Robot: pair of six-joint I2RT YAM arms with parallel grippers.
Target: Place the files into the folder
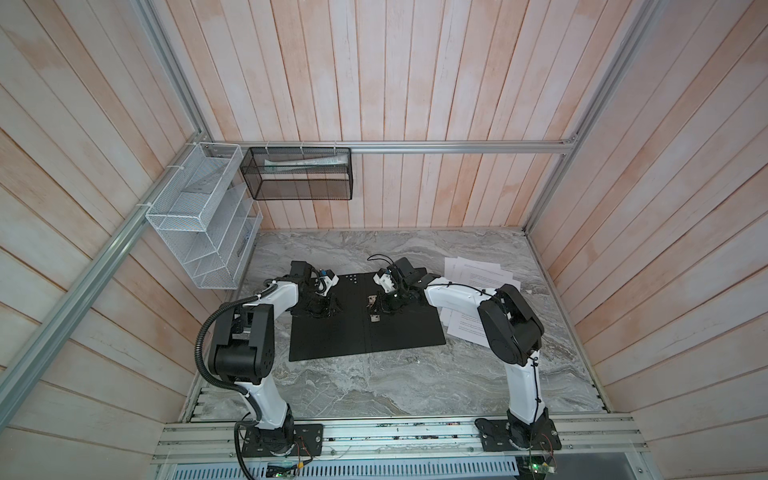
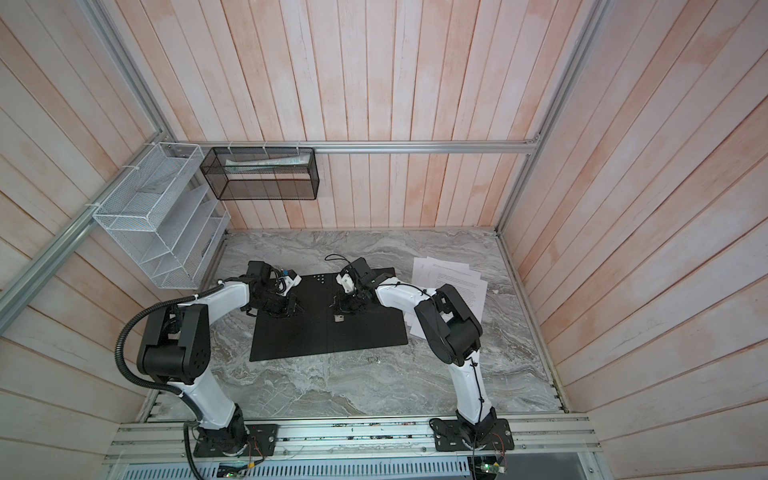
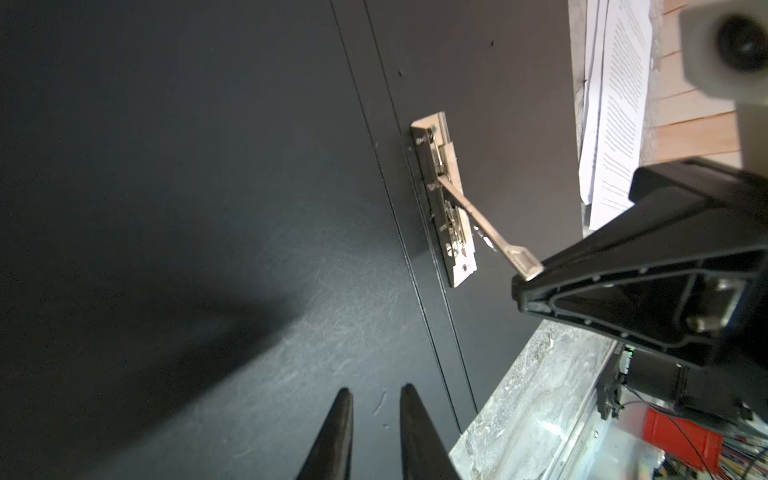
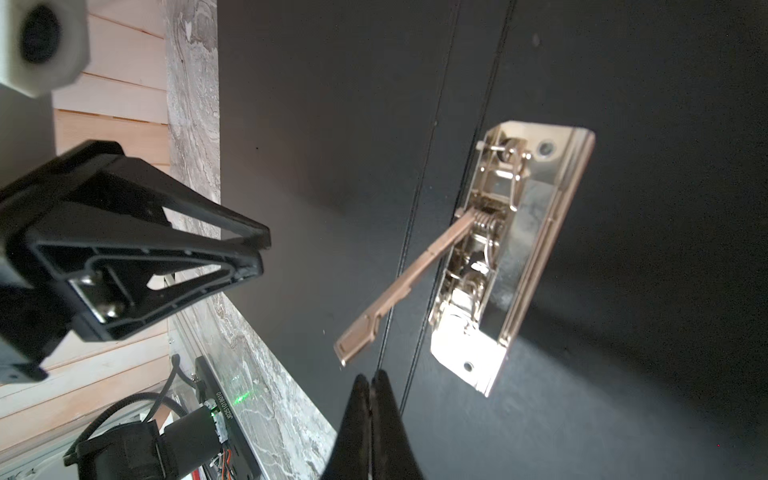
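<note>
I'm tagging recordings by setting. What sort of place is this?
Probably a robot test cell dressed as an office desk: two white-and-black robot arms bolted to an aluminium rail, plank walls in a metal frame, a white wire mesh rack.

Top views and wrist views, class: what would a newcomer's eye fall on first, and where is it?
The folder lies open, black inside up, in the middle of the marble table. Its shiny metal clip by the spine has its lever raised, with the right end effector shut close by the lever's tip. The files lie fanned at the folder's right edge.
</note>
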